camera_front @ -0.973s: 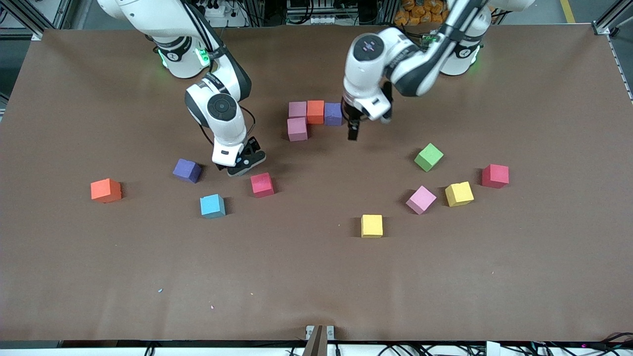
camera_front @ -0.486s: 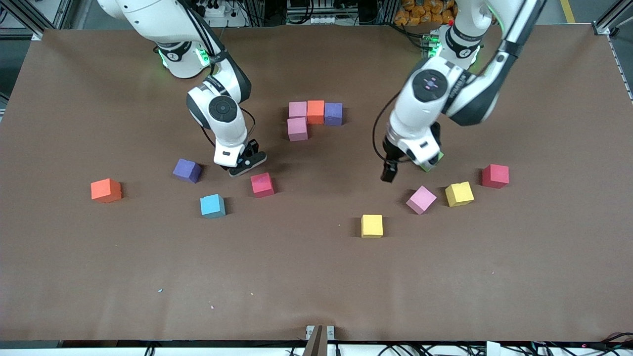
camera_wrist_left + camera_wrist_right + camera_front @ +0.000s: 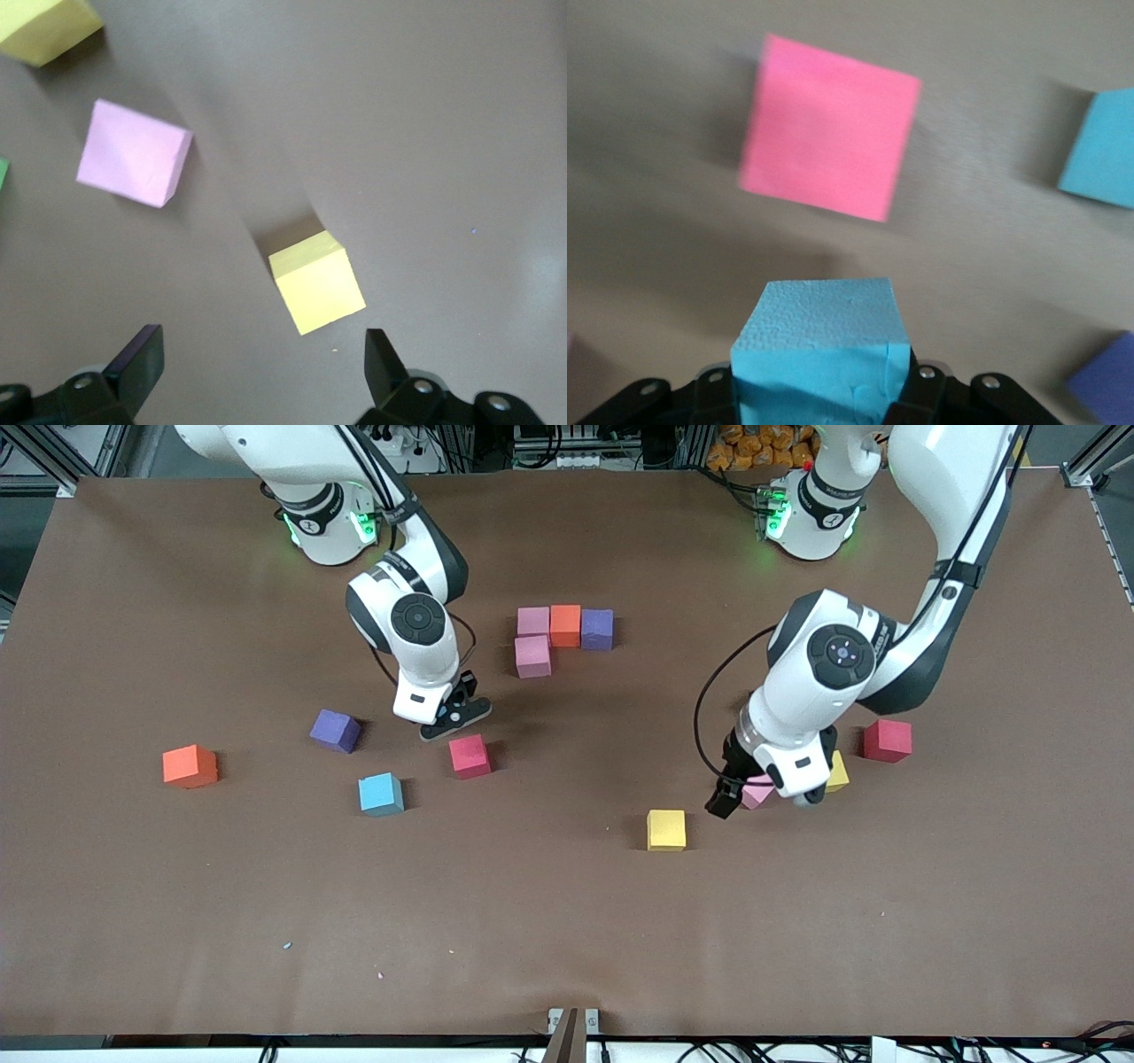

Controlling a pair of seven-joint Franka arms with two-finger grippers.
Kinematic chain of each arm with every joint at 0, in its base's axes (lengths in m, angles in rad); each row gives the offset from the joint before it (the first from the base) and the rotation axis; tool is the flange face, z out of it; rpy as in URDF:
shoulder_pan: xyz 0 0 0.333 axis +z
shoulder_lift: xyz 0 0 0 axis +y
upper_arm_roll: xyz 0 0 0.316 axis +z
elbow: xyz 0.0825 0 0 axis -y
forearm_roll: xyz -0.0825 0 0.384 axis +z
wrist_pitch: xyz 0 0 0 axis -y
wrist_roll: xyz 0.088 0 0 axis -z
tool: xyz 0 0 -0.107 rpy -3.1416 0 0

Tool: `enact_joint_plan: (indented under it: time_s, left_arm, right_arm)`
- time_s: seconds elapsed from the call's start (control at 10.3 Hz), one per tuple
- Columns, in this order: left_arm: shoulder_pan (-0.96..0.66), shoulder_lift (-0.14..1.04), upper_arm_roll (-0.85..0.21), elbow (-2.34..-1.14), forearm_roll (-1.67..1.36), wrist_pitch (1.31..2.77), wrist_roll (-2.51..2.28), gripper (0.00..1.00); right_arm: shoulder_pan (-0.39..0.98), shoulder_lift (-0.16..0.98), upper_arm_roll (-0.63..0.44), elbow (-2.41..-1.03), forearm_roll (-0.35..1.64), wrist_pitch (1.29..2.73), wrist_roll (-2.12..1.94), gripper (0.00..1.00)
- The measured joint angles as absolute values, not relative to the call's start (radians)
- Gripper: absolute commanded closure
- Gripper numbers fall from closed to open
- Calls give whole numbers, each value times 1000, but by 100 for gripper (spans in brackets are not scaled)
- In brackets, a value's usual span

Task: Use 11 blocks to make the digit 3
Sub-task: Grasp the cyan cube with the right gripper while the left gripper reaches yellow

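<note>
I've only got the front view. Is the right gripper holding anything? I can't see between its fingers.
Observer: Yes. The right wrist view shows the right gripper shut on a cyan block.
Operator: And the left gripper, open or shut?
Observer: Open. In the left wrist view the left gripper has its fingers wide apart with nothing between them; a yellow block lies just ahead of them.
Operator: The arm half hides the pink block from me. Is it touching anything?
Observer: No. The pink block sits alone, apart from that yellow block.
</note>
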State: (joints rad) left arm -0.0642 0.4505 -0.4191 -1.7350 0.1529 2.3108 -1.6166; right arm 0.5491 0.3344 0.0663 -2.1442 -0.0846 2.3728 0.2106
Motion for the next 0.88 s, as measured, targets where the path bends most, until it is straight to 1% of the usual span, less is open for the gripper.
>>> enact_joint_plan:
  time_s: [0.19, 0.49, 0.88]
  left_arm:
    - [-81, 501, -420, -1700, 260, 2301, -1549, 0]
    - [-124, 565, -423, -1634, 321, 2269, -1304, 0]
    - [-137, 594, -412, -1600, 324, 2238, -993, 0]
  right_arm:
    - [570, 335, 71, -2113, 0, 2368, 251, 80]
    - [624, 355, 72, -2049, 43, 2363, 425, 80]
    - [694, 464, 73, -1929, 62, 2372, 607, 80]
